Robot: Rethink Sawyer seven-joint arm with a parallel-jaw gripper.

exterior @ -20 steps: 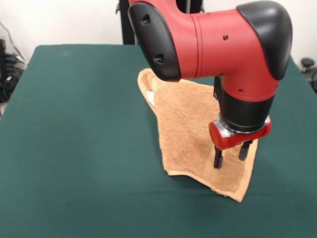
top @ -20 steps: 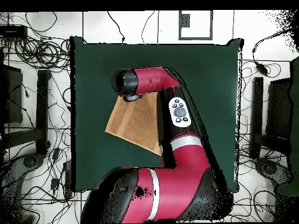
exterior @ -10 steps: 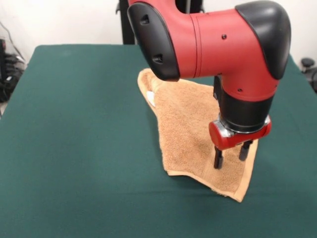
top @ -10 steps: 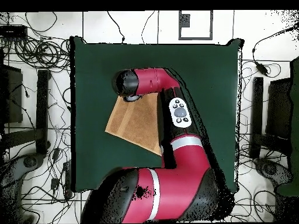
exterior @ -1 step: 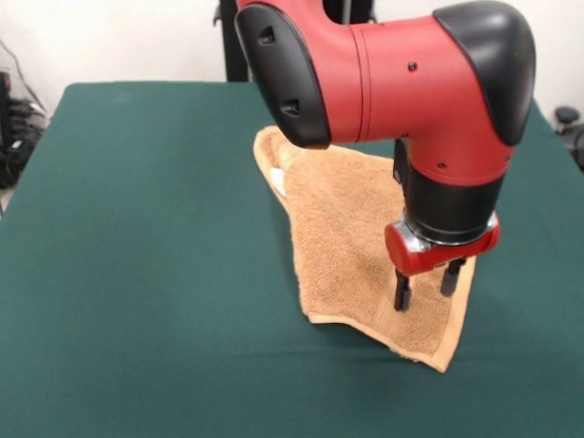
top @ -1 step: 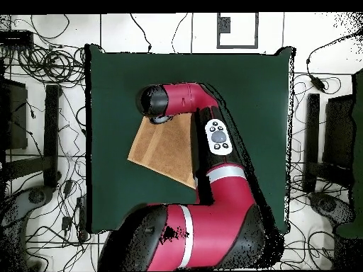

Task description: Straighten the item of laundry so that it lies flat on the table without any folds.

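The item of laundry (exterior @ -1 step: 342, 233) is a tan-orange terry towel lying on the dark green table (exterior @ -1 step: 137, 237), right of centre in the front view. Its far end is bunched into a rolled fold, with a small white label (exterior @ -1 step: 276, 181) on the left edge. A woven band runs along the right hem. My gripper (exterior @ -1 step: 425, 286) points straight down over the towel's near right corner. It is open, its two black fingers (exterior @ -1 step: 401, 292) apart with nothing between them, their tips at or just above the cloth. From overhead the towel (top @ -1 step: 166, 150) looks like a slanted wedge, and the arm covers the gripper.
The red and black arm (top @ -1 step: 213, 142) runs along the towel's right side in the overhead view and covers part of it. Bare green table (top @ -1 step: 248, 92) surrounds the towel. Cables and stands lie on the floor beyond the table edges.
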